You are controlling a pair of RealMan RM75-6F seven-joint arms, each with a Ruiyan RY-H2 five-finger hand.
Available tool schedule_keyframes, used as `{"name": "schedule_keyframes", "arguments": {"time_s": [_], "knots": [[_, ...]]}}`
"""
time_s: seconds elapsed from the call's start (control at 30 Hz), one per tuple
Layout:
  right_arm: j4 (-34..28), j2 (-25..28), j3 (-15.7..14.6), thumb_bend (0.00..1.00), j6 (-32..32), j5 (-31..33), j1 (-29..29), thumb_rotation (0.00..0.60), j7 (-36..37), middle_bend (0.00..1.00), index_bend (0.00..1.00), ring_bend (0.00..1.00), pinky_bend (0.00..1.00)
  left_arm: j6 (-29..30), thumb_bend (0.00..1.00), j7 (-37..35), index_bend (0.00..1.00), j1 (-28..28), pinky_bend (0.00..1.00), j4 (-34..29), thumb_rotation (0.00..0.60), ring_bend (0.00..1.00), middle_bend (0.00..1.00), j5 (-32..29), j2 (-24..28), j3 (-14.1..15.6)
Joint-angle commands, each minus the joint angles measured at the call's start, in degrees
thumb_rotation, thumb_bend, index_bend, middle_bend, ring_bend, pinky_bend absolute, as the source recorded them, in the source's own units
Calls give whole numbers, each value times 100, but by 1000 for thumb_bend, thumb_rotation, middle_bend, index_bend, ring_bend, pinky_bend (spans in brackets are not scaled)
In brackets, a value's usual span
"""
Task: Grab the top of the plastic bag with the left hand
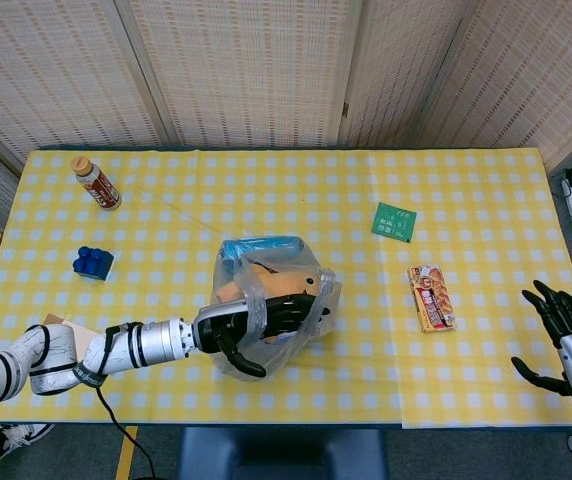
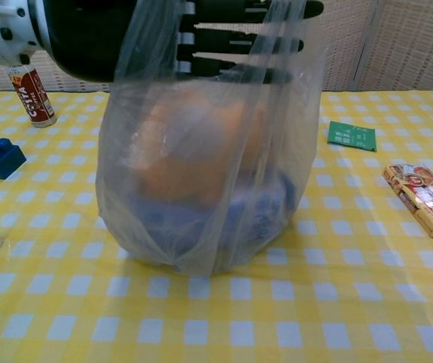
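A clear plastic bag (image 1: 284,292) stands at the table's front middle, with an orange plush toy (image 1: 272,281) and a blue item (image 1: 258,245) inside. The chest view shows the bag (image 2: 201,181) upright, its top film rising around dark fingers. My left hand (image 1: 258,322) reaches in from the left across the bag's top, fingers (image 2: 239,34) stretched straight out and apart, the plastic draped over them. Its thumb hangs below, outside the film. Nothing shows the fingers closed on the plastic. My right hand (image 1: 566,335) hovers off the table's right front corner, fingers apart and holding nothing.
A small bottle (image 1: 96,183) and a blue toy brick (image 1: 93,262) sit at the left. A green card (image 1: 394,221) and a snack box (image 1: 431,298) lie right of the bag. A brown card (image 1: 54,325) lies under my left forearm.
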Motion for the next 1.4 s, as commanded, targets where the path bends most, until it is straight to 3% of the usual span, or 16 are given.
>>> {"name": "schedule_keyframes", "arguments": {"time_s": [0.03, 0.4, 0.83, 1.0, 1.1, 1.27, 1.4], "knots": [[6, 23, -30, 292, -70, -32, 34, 600, 53, 0, 0, 3, 0, -24, 131, -24, 84, -83, 47, 32, 600, 0, 73, -58, -107, 22], [72, 55, 5, 291, -11, 28, 7, 600, 218, 0, 0, 4, 0, -15, 131, -353, 83, -355, 93, 217, 600, 2, 74, -263, -397, -55], [117, 58, 37, 291, -23, 106, -6, 600, 293, 0, 0, 7, 0, -18, 133, -737, 135, -592, 264, 140, 600, 86, 129, -576, -368, -239], [130, 54, 43, 291, -91, 132, 20, 600, 290, 0, 0, 7, 0, -276, 141, -356, 259, -521, 564, -132, 600, 337, 320, -1063, -241, -369], [129, 54, 46, 291, -121, 135, 36, 600, 289, 0, 0, 7, 0, -472, 196, -74, 375, -507, 664, -315, 600, 454, 450, -1261, -115, -444], [125, 67, 49, 291, -85, 125, 22, 600, 315, 0, 0, 7, 0, -1042, 483, 667, 595, -469, 824, -711, 600, 661, 692, -1980, 198, -652], [116, 82, 32, 291, -91, 88, 24, 600, 326, 0, 0, 5, 0, -1505, 580, 1500, 644, -391, 920, -1235, 600, 788, 838, -2895, 475, -952]]}}
